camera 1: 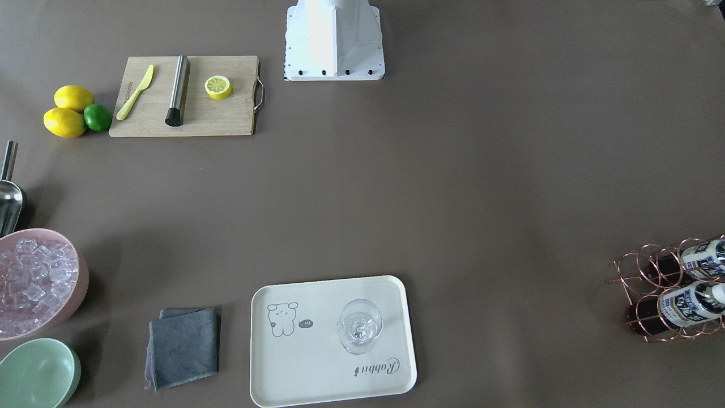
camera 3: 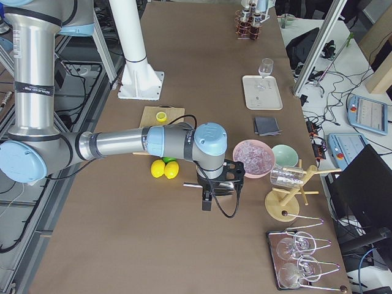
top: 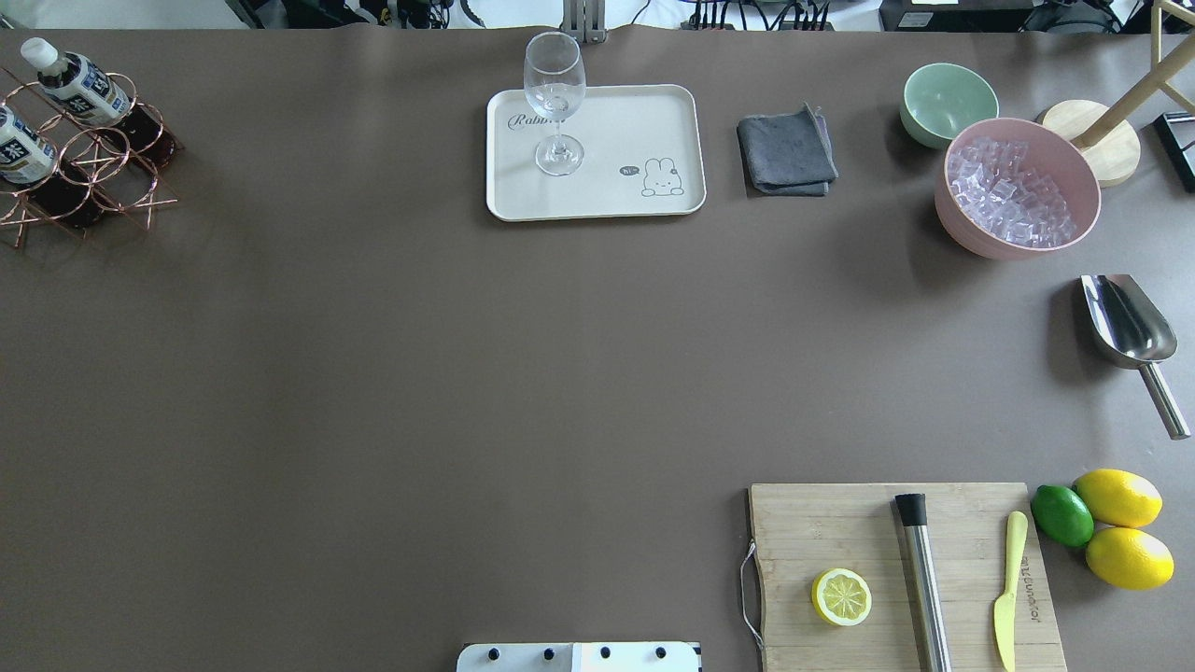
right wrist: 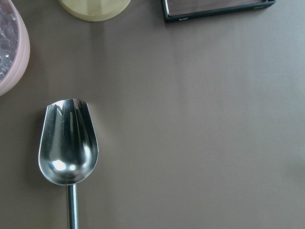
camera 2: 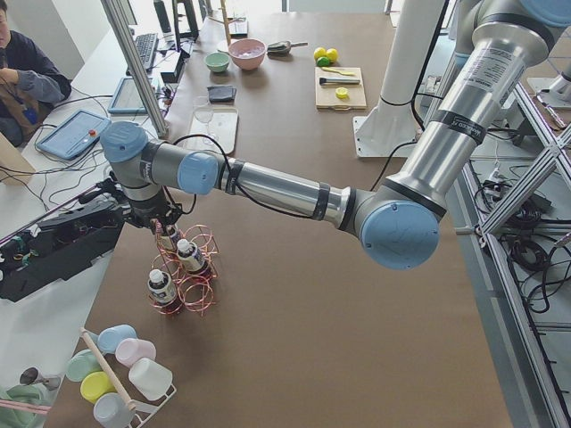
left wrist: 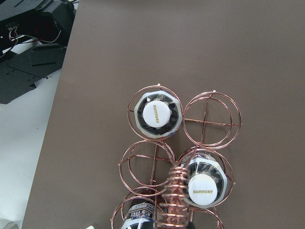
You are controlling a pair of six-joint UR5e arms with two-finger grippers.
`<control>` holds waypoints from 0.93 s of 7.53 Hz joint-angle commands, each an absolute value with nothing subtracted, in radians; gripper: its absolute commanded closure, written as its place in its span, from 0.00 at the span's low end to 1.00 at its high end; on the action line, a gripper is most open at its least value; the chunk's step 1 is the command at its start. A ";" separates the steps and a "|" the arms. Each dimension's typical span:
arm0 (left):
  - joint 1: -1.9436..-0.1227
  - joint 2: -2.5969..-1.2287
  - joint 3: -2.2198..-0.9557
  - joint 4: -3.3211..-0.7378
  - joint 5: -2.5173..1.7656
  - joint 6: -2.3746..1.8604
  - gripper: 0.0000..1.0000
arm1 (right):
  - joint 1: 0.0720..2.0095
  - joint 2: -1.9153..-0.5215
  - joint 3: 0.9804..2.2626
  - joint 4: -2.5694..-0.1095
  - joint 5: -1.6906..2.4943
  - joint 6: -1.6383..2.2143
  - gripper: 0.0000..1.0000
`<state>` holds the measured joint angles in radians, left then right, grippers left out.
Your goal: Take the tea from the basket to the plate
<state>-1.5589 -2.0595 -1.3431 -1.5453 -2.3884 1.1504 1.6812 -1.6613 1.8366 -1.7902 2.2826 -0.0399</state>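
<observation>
Tea (left wrist: 157,114) in the basket (left wrist: 172,196), glass (top: 555,84) on the plate (top: 607,140), cloth (top: 786,154) beside the plate, lemon half (top: 841,597) on cutting board (top: 822,527)

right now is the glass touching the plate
Touching. The overhead view shows the glass standing upright, with its foot resting flat on the plate.

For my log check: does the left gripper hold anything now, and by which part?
It cannot be told. The left gripper is over the copper wire rack of dark tea bottles.
</observation>
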 commanded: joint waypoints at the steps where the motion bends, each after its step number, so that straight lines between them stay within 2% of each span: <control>1: -1.584 -2.068 -1.353 -1.537 -2.387 1.120 1.00 | 1.681 -1.661 1.838 -1.790 2.283 -0.040 0.00; 4: -1.621 -2.071 -1.496 -1.447 -2.387 1.040 1.00 | 1.681 -1.663 1.839 -1.792 2.283 -0.040 0.00; 7: -1.583 -2.069 -1.652 -1.387 -2.390 0.990 1.00 | 1.681 -1.663 1.839 -1.792 2.283 -0.040 0.00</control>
